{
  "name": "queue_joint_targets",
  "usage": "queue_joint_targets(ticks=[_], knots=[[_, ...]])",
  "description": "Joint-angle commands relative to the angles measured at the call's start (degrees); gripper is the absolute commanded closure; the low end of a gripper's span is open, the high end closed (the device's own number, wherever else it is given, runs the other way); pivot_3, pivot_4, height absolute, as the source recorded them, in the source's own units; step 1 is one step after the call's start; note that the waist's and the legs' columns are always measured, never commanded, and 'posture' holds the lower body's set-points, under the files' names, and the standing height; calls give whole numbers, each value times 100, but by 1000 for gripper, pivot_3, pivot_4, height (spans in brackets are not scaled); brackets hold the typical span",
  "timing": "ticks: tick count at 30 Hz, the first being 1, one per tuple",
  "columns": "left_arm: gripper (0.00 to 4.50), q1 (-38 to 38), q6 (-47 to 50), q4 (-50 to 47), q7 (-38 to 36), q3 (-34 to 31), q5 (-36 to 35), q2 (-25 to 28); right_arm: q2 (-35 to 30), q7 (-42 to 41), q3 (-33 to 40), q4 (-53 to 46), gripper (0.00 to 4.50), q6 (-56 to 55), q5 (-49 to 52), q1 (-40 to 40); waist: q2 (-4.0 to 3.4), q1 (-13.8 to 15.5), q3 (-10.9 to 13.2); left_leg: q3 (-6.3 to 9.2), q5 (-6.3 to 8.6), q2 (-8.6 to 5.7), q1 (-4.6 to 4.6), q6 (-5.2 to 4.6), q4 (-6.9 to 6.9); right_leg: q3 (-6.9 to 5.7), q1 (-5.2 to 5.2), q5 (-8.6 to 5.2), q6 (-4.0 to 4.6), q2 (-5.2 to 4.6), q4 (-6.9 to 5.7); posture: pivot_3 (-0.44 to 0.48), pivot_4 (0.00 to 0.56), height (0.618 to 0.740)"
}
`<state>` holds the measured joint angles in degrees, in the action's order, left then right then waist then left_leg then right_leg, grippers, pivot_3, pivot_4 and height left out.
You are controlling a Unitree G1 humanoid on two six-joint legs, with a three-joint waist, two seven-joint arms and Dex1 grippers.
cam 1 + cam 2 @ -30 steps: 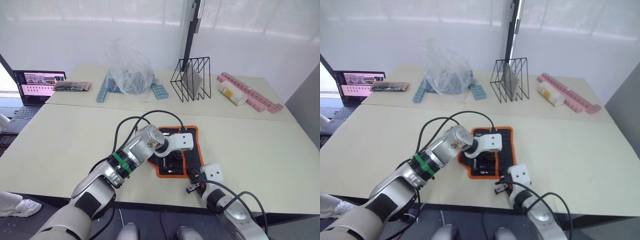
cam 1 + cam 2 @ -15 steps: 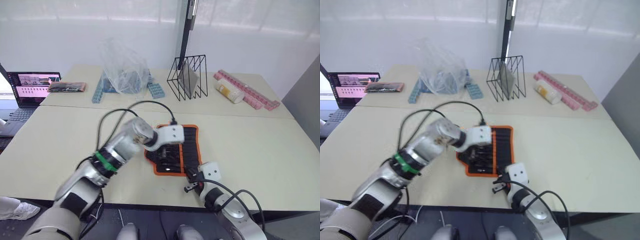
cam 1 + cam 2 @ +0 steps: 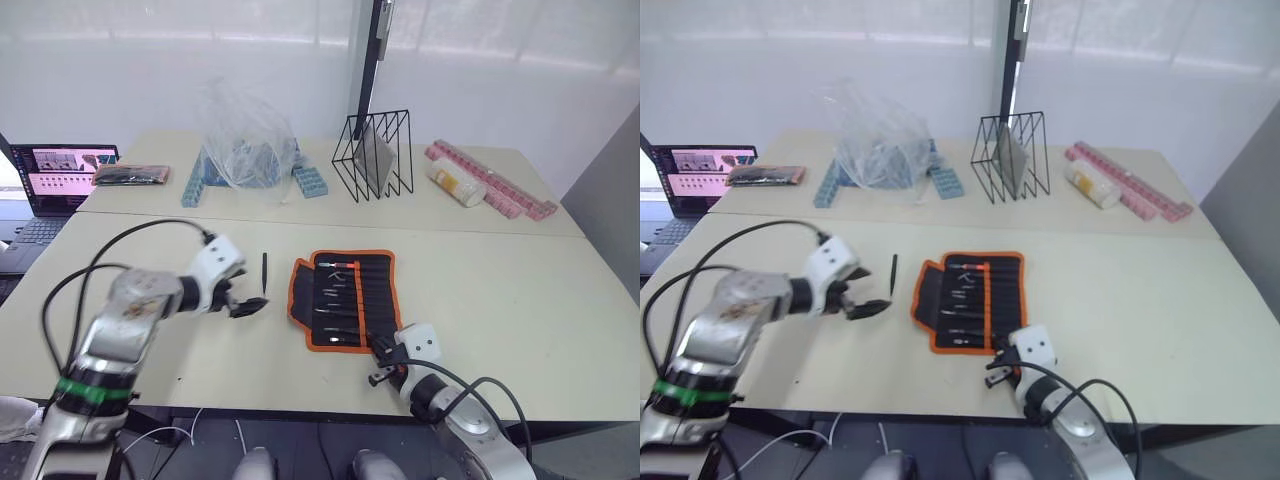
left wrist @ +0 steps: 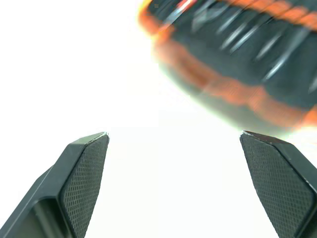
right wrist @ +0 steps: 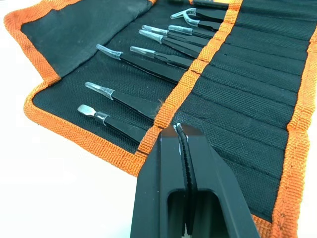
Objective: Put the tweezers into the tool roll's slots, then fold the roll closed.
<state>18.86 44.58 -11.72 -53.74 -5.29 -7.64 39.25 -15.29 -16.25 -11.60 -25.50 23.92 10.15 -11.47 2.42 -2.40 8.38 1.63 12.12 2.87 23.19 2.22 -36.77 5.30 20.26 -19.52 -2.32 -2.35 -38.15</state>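
Left eye view: the tool roll point(image 3: 347, 299) lies unfolded on the beige counter point(image 3: 520, 290), orange binding all round. One tweezers point(image 3: 264, 273) lies loose on the counter just left of the roll. The left gripper point(image 3: 243, 306) hovers further left of the roll, near that tweezers. The right gripper point(image 3: 382, 362) sits at the roll's near right corner.

Left wrist view: the left fingers point(image 4: 84, 171) are spread wide with nothing between them, the roll blurred beyond.

Right wrist view: the right fingers point(image 5: 163, 183) are pressed together, empty, over the roll's near edge. The slots point(image 5: 233, 74) hold several tools, clear-capped tips pointing away from the central orange band.
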Motion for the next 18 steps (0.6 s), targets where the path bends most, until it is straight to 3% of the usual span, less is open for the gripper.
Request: queue_joint_targets(ticks=[1,7,10,14,18], knots=[[33,-677,240,-813,369,-942,-343,18,-139,-48,-45,695,4500,479,-121,-200,1,2,0,0,0,0,0,0,0,-1,-1,0,0,-1,0,0,150,705],[33,-2577,540,-2178,884,-2521,-842,-452,-217,-163,7,746,4500,491,-102,-126,18,6,-5,-2,2,5,-8,3,0,1,-9,1,3,-21,5,0,150,705],[33,-3352,395,-2507,924,-3013,-1052,-671,-245,-221,18,763,4500,496,-103,-100,25,31,-9,5,2,7,-10,4,0,-4,-11,2,4,-24,4,0,150,705],[33,-3944,100,-2603,992,-3214,-1160,-751,-280,-293,16,795,4500,508,-101,-48,25,38,-9,1,10,10,-26,18,3,2,-10,-3,14,-32,8,0,150,705],[33,-3974,62,-2713,1223,-2990,-1294,-827,-296,-345,-15,830,4500,525,-100,29,25,46,-9,-1,12,11,-33,21,3,4,-8,-7,21,-33,11,0,150,705]])
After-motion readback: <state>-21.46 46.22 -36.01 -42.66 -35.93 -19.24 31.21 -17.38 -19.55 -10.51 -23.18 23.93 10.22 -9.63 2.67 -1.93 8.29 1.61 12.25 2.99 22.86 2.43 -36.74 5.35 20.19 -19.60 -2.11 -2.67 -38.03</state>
